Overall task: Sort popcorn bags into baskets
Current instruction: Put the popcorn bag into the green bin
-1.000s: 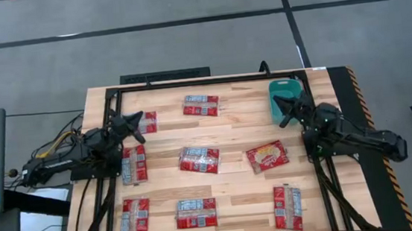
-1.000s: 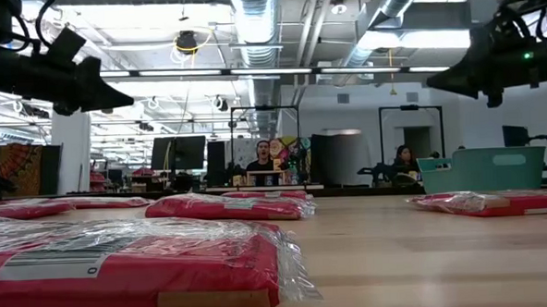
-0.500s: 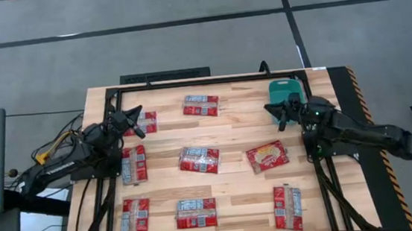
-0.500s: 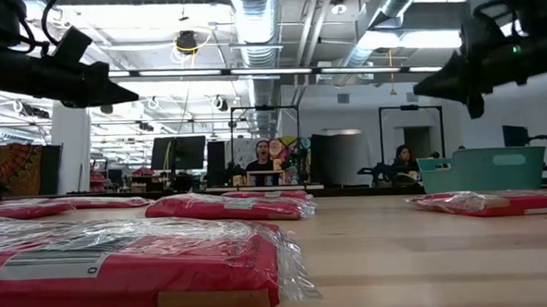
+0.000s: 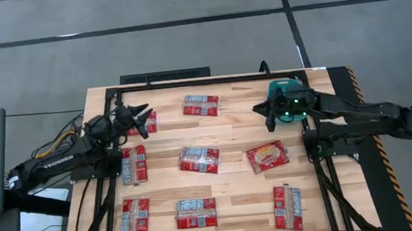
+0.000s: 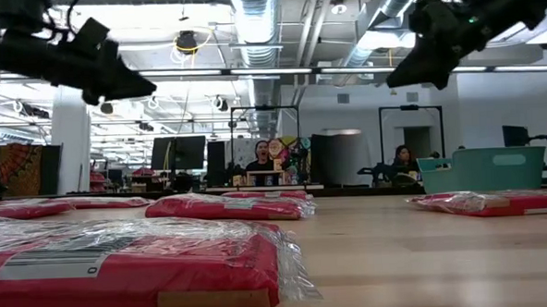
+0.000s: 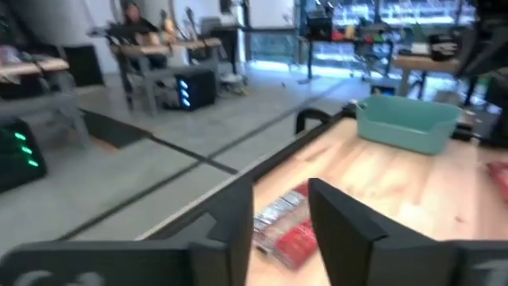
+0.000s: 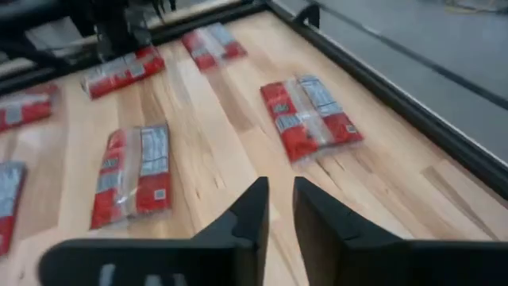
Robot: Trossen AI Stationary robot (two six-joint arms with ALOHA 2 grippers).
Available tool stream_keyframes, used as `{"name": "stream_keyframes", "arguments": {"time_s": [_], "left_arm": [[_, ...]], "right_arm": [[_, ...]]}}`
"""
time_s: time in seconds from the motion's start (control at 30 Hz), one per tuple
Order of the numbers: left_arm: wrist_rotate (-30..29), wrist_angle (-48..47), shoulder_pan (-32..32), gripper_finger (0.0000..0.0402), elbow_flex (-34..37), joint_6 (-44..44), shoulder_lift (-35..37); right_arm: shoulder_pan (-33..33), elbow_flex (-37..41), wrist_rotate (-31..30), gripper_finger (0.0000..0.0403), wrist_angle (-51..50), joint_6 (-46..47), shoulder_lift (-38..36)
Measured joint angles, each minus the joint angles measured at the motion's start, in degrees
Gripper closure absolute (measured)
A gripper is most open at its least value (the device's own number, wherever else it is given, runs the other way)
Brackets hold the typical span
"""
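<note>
Several red popcorn bags lie flat on the wooden table: two near the far edge (image 5: 201, 105) (image 5: 147, 122), three across the middle (image 5: 134, 164) (image 5: 199, 159) (image 5: 267, 156), the last with a yellowish picture, and three along the near edge (image 5: 136, 217) (image 5: 196, 213) (image 5: 288, 207). The teal basket (image 5: 278, 87) stands at the far right, mostly under my right arm. My left gripper (image 5: 143, 112) hangs open in the air above the far left bag. My right gripper (image 5: 261, 111) is open a little, raised just left of the basket.
A black metal frame (image 5: 188, 82) runs along the table's far edge and sides. The basket (image 6: 487, 169) looks empty from table height. Bare wood lies between the bag rows. People sit at desks (image 6: 266, 158) in the room beyond the table.
My right gripper has swung toward the table's left, and its arm now reaches over the basket. My left gripper has risen and moved a little toward the far edge, over the far left bag. No bag has moved.
</note>
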State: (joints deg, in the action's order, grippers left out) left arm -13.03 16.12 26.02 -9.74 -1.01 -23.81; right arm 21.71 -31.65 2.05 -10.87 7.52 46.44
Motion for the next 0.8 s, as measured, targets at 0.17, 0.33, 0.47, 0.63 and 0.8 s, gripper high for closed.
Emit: {"name": "stream_keyframes", "arguments": {"time_s": [0.17, 0.33, 0.47, 0.63, 0.8], "left_arm": [[6.77, 0.28, -0.12, 0.0229, -4.30, 0.84, -7.83], [11.38, 0.16, -2.59, 0.0212, -6.11, -0.26, -13.68], [11.65, -0.08, -6.71, 0.0212, -6.34, -2.28, -16.47], [9.70, -0.46, -12.45, 0.0212, -6.34, -2.86, -19.01], [8.02, 0.81, -18.74, 0.0212, -6.36, -0.23, -22.86]], "right_arm": [[-1.68, -3.66, 2.75, 0.0248, 0.18, -0.38, 7.87], [-6.70, -7.57, -0.13, 0.0190, 1.14, 1.38, 17.54], [-10.85, -9.75, -8.37, 0.0179, 0.90, 6.09, 24.63], [-15.70, -10.77, -12.76, 0.0192, -0.24, 11.63, 30.92], [-23.34, -13.80, -10.15, 0.0205, -13.04, 13.64, 31.49]]}}
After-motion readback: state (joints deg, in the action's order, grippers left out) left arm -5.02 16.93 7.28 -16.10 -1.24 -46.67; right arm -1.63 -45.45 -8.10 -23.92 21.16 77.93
